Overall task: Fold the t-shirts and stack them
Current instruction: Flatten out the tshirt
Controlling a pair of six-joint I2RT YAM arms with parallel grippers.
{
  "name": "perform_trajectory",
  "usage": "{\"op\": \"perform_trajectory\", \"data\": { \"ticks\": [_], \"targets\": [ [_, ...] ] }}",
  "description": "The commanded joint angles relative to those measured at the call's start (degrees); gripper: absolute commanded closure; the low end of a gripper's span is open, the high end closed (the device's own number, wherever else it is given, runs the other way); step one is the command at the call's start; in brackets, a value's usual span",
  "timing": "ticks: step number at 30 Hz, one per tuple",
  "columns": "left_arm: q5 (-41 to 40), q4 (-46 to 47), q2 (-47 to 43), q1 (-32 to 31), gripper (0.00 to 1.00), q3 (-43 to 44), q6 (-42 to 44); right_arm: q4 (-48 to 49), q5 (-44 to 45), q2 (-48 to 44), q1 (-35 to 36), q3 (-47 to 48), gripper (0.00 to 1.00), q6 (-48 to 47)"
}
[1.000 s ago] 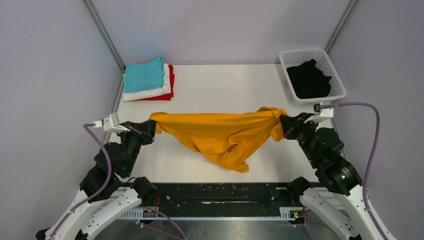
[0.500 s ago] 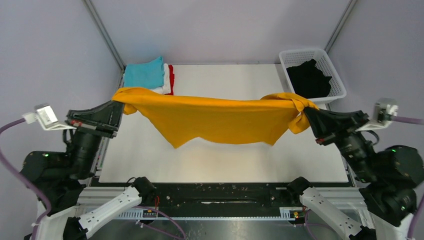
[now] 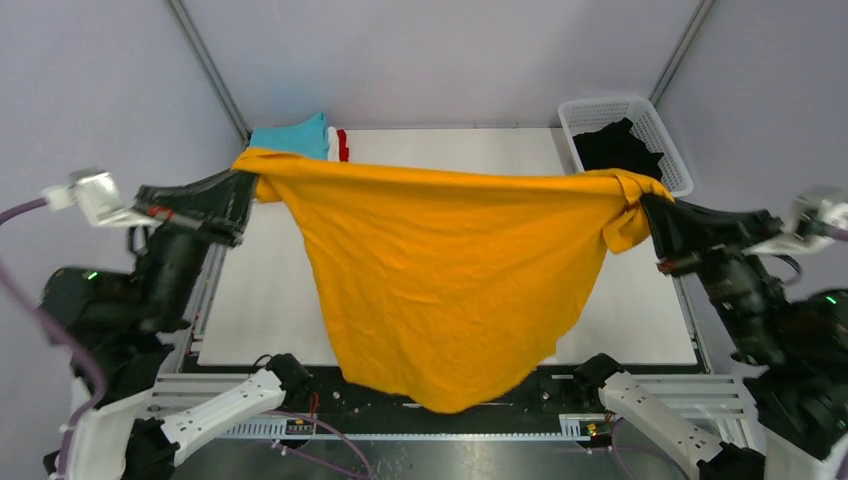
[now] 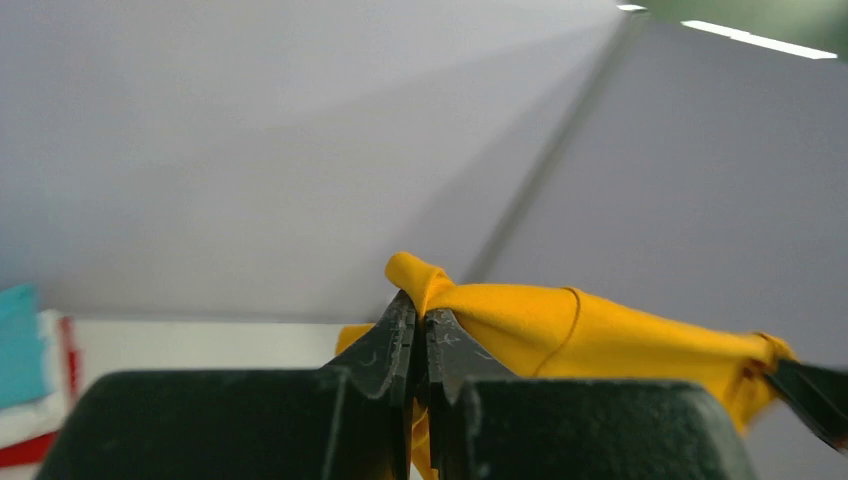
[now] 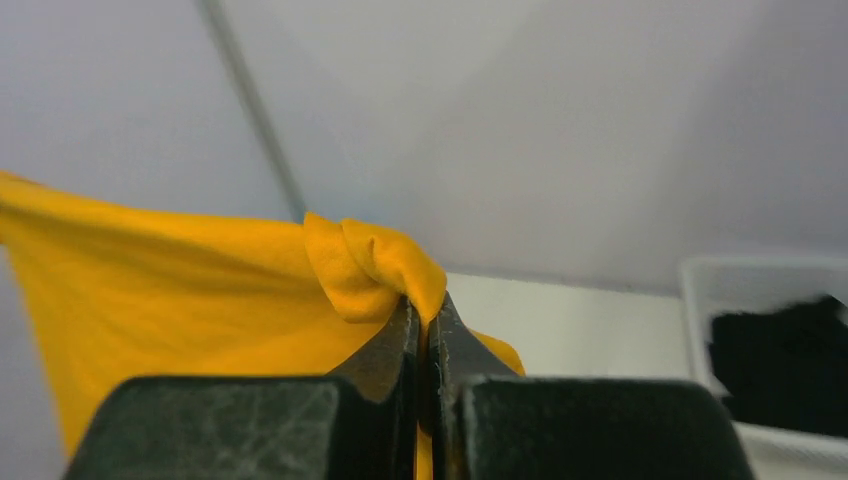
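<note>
Mustard-orange cloth now hangs as one broad sheet. The mustard-orange t-shirt (image 3: 440, 270) is stretched between the two arms and held high above the surface (image 3: 255, 300), its lower edge sagging toward the near rail. A second ago it was a bunched, drooping band low over the surface. Since then both arms have risen and drawn apart, and the fabric has opened out.

The left gripper (image 3: 250, 190) is pressed together on one top corner and the right gripper (image 3: 648, 210) on the other. Each wrist view shows a wad of orange fabric pinched between closed fingers.

At the far left corner the folded teal t-shirt (image 3: 290, 138) tops a stack, with the white t-shirt (image 3: 332, 143) and red t-shirt (image 3: 342, 143) showing as edges, partly hidden by the raised shirt. A black t-shirt (image 3: 615, 148) lies in the basket (image 3: 655, 130) at far right.

The orange shirt looks ready to be laid flat. Its folding has not begun, and the black one waits.
</note>
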Motion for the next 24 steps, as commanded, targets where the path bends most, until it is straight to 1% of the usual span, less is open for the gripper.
{"op": "perform_trajectory", "data": {
  "ticks": [1, 3, 4, 5, 6, 7, 9, 10, 11, 12, 13, 14, 15, 16, 17, 18, 20, 22, 24],
  "targets": [
    [-19.33, 2.98, 10.12, 0.18, 1.00, -3.19, 4.05, 2.72, 22.85, 7.26, 0.15, -7.30, 1.00, -6.20],
    [-27.75, 4.71, 15.60, 1.50, 1.00, -6.04, 4.18, 5.55, 31.84, 11.52, 0.17, -11.69, 1.00, -8.30],
    [-26.82, 5.36, 18.68, 3.90, 1.00, -8.13, 3.80, 7.92, 36.60, 14.36, 0.10, -14.17, 1.00, -9.75],
    [-21.56, 6.48, 21.43, 7.28, 1.00, -10.16, 3.12, 11.50, 41.70, 17.45, -0.07, -16.54, 1.00, -11.54],
    [-17.53, 8.08, 24.37, 11.08, 1.00, -12.28, 1.44, 13.32, 43.47, 21.26, -0.96, -18.57, 1.00, -12.64],
    [-14.09, 8.96, 27.85, 14.29, 1.00, -13.84, -1.02, 13.91, 42.28, 25.09, -2.61, -19.61, 1.00, -12.27],
    [-8.81, 9.17, 37.36, 19.80, 0.99, -14.71, -4.12, 15.24, 35.75, 33.33, -6.92, -20.64, 1.00, -8.72],
    [-7.63, 7.24, 41.57, 21.76, 0.92, -13.82, -5.49, 16.46, 32.24, 37.68, -9.17, -20.80, 1.00, -6.41],
    [-6.84, 5.48, 46.12, 22.91, 0.75, -12.50, -6.17, 18.29, 29.27, 41.83, -11.02, -20.79, 0.96, -5.48],
    [-6.49, 4.22, 50.17, 23.47, 0.44, -11.14, -6.36, 20.31, 27.82, 45.86, -12.09, -20.56, 0.81, -5.33],
    [-6.18, 3.20, 53.33, 23.75, 0.21, -9.84, -6.36, 21.66, 27.25, 50.04, -12.43, -19.67, 0.57, -5.63],
    [-5.55, 2.66, 55.98, 23.76, 0.04, -8.79, -6.06, 22.33, 26.69, 53.66, -12.50, -18.45, 0.33, -6.42],
    [-4.30, 2.63, 57.77, 23.76, 0.01, -7.97, -5.73, 21.75, 26.34, 56.76, -12.48, -16.58, 0.17, -6.50],
    [-3.05, 2.94, 58.99, 23.76, 0.01, -7.40, -5.40, 21.02, 26.34, 59.85, -12.43, -14.90, 0.09, -6.12],
    [-1.67, 3.34, 59.71, 23.75, 0.01, -7.02, -5.16, 20.19, 26.35, 61.28, -12.43, -13.58, 0.02, -6.03],
    [-0.33, 3.97, 60.01, 23.80, 0.01, -6.83, -5.02, 19.52, 26.70, 62.08, -12.47, -12.72, 0.01, -5.48],
    [2.47, 5.08, 60.35, 23.77, 0.01, -6.51, -5.00, 18.93, 26.26, 61.88, -12.47, -12.75, 0.00, -3.83],
    [6.22, 5.99, 60.90, 23.71, 0.01, -6.05, -5.00, 18.73, 23.53, 59.97, -12.50, -14.68, 0.00, -1.72],
    [10.30, 6.87, 61.91, 23.72, 0.01, -5.58, -5.27, 18.23, 19.74, 56.80, -12.48, -18.99, 0.01, 0.99]
  ]
}}
